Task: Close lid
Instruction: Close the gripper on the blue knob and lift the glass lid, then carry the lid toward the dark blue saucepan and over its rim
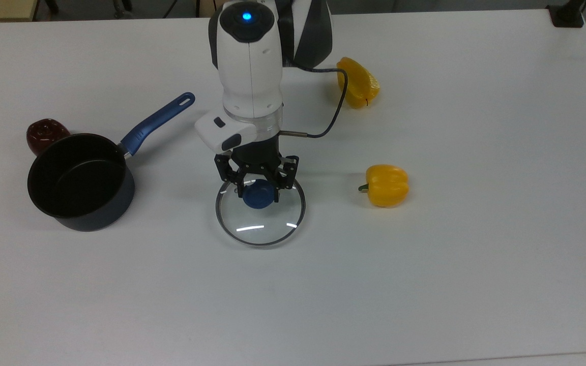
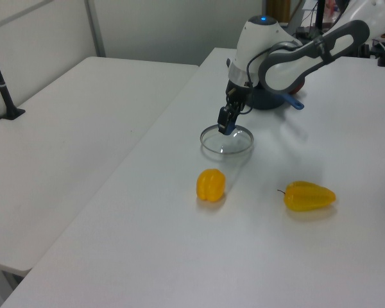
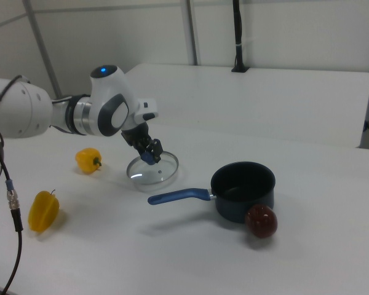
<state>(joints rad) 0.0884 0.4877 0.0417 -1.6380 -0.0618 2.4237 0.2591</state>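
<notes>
Gripper clamped on blue knob of lid, lifted just off table in the left view. Step in hand: lift and carry. Next: move toward the top view's left, lower centred on saucepan. Saucepan open, nothing inside.
</notes>
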